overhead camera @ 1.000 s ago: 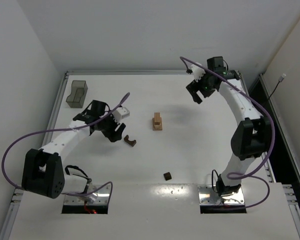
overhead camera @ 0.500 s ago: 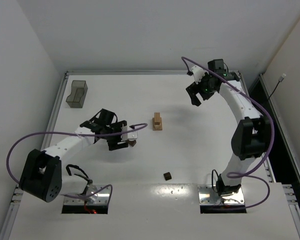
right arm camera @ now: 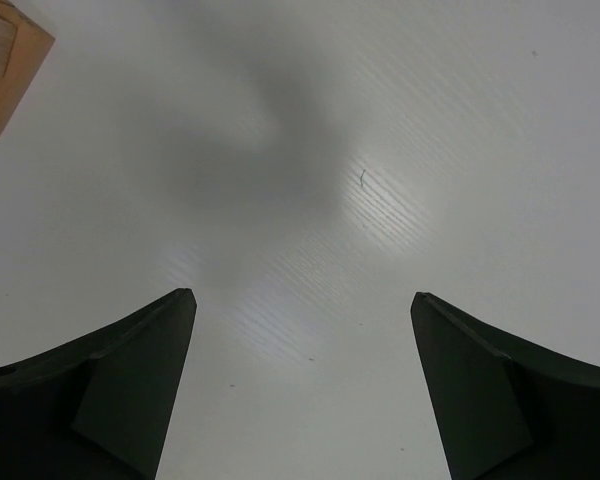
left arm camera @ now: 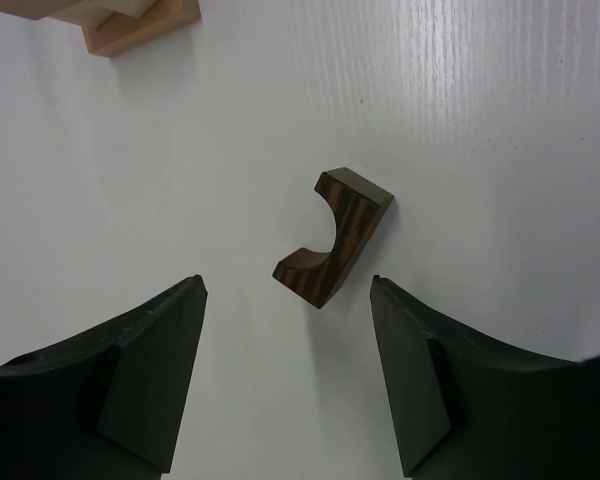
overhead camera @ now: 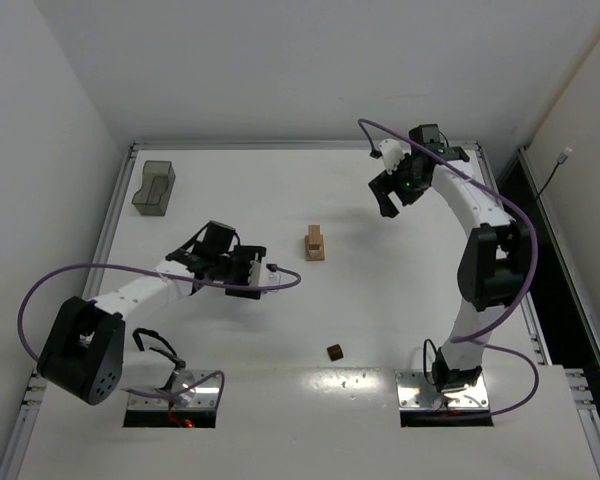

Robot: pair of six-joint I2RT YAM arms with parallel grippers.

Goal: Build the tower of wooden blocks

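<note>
top external: the wood block tower (overhead camera: 315, 243) is seen between the left gripper (overhead camera: 258, 272) and right gripper (overhead camera: 388, 203). left wrist: a dark arch block (left arm camera: 333, 237) lies untouched between jaws held apart. right wrist: jaws are held apart, with the tower ahead-left.

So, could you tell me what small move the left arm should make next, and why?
Probably lower the left end effector straight down over the dark arch-shaped block. Its jaws stand open, and the block lies flat on the table in line with the gap between them, untouched and somewhat skewed, so a slight wrist turn before closing may help. The tower stands apart.
</note>
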